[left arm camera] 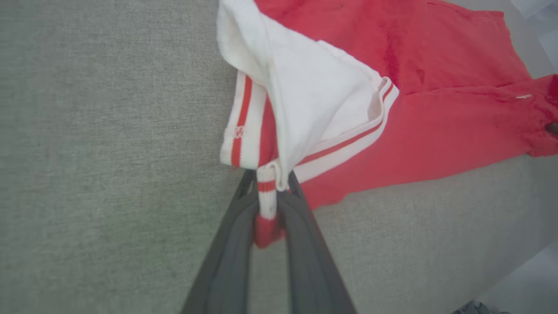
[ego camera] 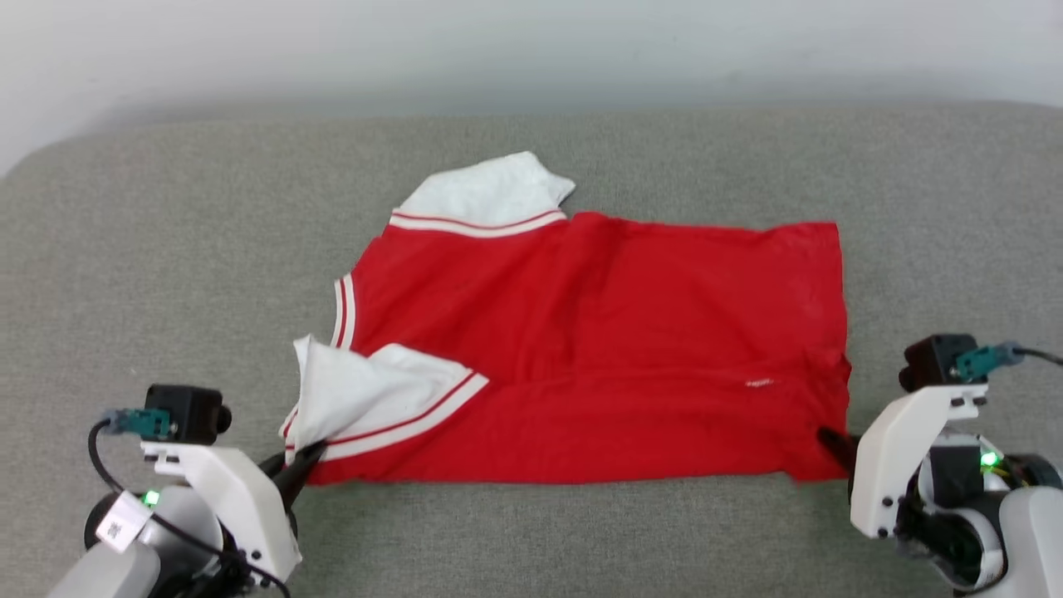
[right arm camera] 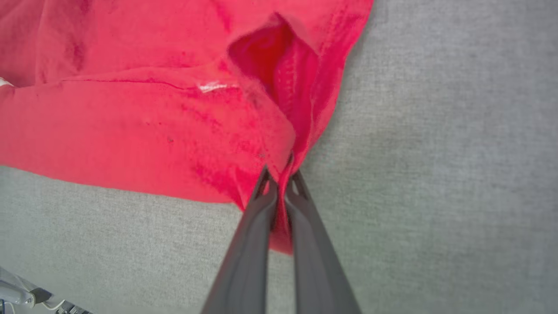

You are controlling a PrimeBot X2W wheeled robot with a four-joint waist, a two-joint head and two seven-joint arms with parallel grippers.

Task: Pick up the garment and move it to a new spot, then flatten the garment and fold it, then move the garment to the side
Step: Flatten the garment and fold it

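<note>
Surface: a grey woven-fabric padded surface [ego camera: 166, 249] with rounded far corners; a plain pale wall [ego camera: 531, 41] stands behind its far edge.
Garment: a red thin-fabric jersey shirt [ego camera: 598, 349] with white short sleeves and red-white striped trim lies across the middle of the surface. The collar end is toward the left edge and the hem toward the right edge (a long crease runs lengthwise through the near half).
Far sleeve: a white sleeve [ego camera: 486, 195] sticks out flat toward the far edge.
Near sleeve: a white sleeve [ego camera: 365, 399], crumpled, is turned back over the red body at the shirt's near left corner.
Mark: a small white fleck [ego camera: 758, 383] shows on the red cloth near the hem.
Left gripper: the left gripper [ego camera: 303, 465] has its two dark fingers pinched onto the striped trim at the shirt's near left corner, with a strip of cloth caught between them.
Right gripper: the right gripper [ego camera: 830, 440] has its dark fingers closed tight on the near right hem corner. Red cloth is bunched between the tips and puckers open just beyond them.
</note>
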